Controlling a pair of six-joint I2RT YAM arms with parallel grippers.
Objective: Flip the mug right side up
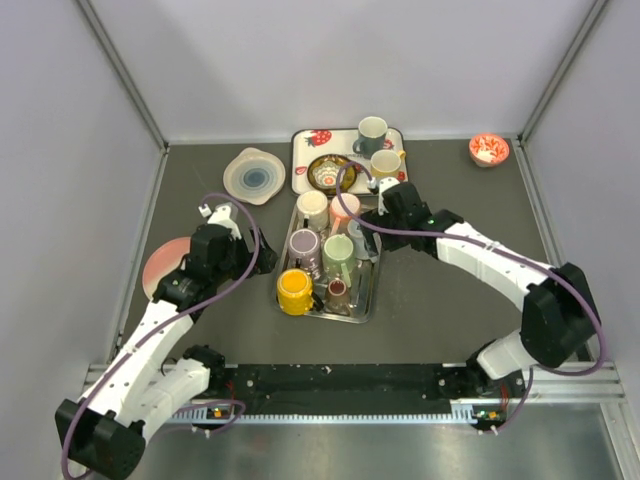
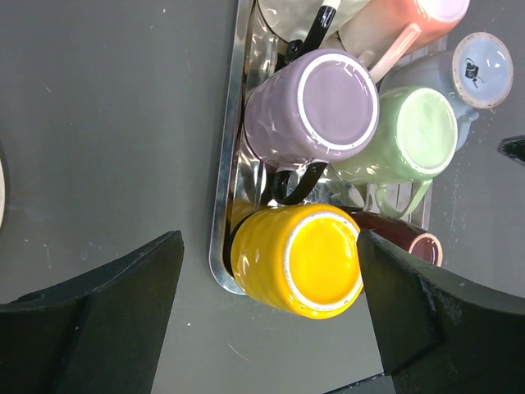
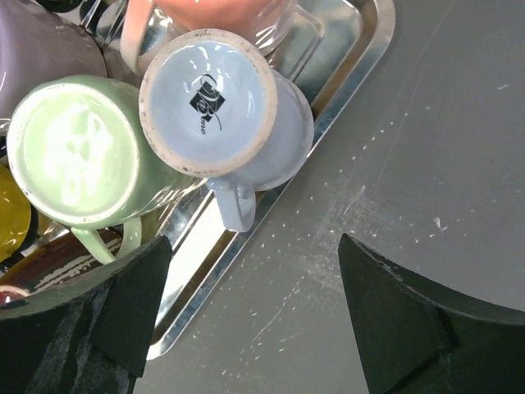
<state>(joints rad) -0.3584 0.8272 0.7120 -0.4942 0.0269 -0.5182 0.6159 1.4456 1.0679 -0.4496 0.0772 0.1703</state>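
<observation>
A metal tray [image 1: 372, 283] in the middle of the table holds several mugs standing upside down: cream [image 1: 313, 208], pink [image 1: 345, 210], purple [image 1: 303, 245], green [image 1: 338, 252], yellow [image 1: 294, 292], and brown. My left gripper [image 1: 255, 258] is open above the tray's left edge. The yellow mug [image 2: 316, 258] sits ahead of its fingers, with the purple mug [image 2: 324, 107] beyond. My right gripper [image 1: 375, 225] is open over the tray's right edge [image 3: 246, 246], just below the upside-down light blue mug [image 3: 221, 107] and next to the green mug [image 3: 78, 148].
A strawberry-patterned tray [image 1: 300, 150] at the back holds two upright mugs [image 1: 372, 132] [image 1: 386, 164] and a dark bowl [image 1: 328, 172]. A pale plate [image 1: 254, 175] lies back left, a pink plate [image 1: 165, 265] lies left under my left arm, and a small red bowl [image 1: 489, 150] sits back right.
</observation>
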